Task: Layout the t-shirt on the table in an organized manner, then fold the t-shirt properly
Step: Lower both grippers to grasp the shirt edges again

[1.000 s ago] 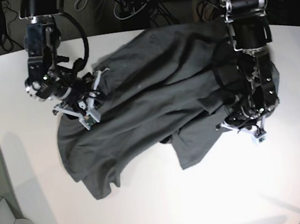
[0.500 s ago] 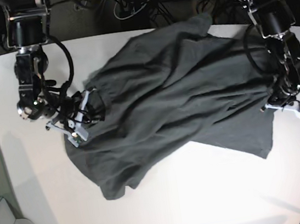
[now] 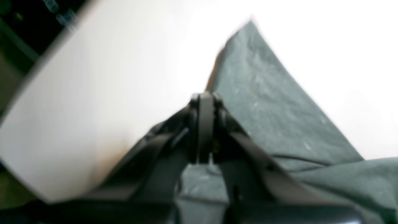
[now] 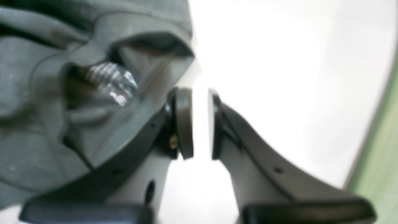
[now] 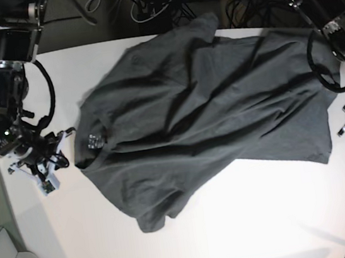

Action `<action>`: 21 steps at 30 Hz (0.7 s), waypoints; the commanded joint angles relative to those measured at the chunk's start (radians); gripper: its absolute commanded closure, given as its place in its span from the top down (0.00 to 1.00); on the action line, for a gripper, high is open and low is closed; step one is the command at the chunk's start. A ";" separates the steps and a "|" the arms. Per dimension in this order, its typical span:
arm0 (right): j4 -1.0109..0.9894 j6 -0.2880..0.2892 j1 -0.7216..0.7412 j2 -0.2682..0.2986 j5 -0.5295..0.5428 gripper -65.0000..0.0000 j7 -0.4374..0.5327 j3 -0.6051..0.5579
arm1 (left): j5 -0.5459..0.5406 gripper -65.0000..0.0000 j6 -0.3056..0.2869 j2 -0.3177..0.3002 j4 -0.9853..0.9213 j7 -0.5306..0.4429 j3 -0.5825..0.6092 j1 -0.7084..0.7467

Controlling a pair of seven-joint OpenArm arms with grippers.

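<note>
The left claw (image 3: 205, 130) is pressed shut at the right rim of the white worktop (image 5: 248, 221), its tips over the t-shirt (image 5: 208, 111) hem; whether cloth is pinched cannot be told. The right claw (image 4: 200, 123) stands narrowly parted and empty well above bare worktop just beside the collar. The soft, creased charcoal t-shirt lies spread across the worktop's far half, leaving smooth open white surface along the near side.

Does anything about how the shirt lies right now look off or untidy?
Yes. The t-shirt lies skewed across the table, wrinkled with diagonal folds. Its far edge at the top appears to overhang the table, and one sleeve at the near left is crumpled. No damage visible.
</note>
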 commanded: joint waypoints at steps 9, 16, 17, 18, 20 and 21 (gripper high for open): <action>0.167 0.007 -0.089 -0.130 0.014 0.11 -0.043 -0.065 | 0.010 0.00 0.001 0.075 -0.149 -0.027 0.028 -0.139; 0.173 0.007 -0.147 -0.124 0.014 0.11 -0.037 -0.097 | 0.011 0.00 0.010 0.054 -0.389 -0.188 0.105 -0.224; 0.173 0.007 -0.158 -0.119 0.014 0.11 -0.037 -0.097 | 0.011 0.00 0.010 0.054 -0.434 -0.205 0.105 -0.233; 0.174 0.007 -0.164 -0.104 0.014 0.11 -0.037 -0.096 | 0.013 0.00 0.010 0.052 -0.485 -0.230 0.105 -0.242; 0.174 0.007 -0.170 -0.092 0.014 0.11 -0.037 -0.096 | 0.028 0.00 0.010 0.040 -0.572 -0.282 0.105 -0.271; 0.174 0.007 -0.172 -0.089 0.014 0.11 -0.037 -0.096 | 0.048 0.00 0.010 0.036 -0.618 -0.305 0.105 -0.285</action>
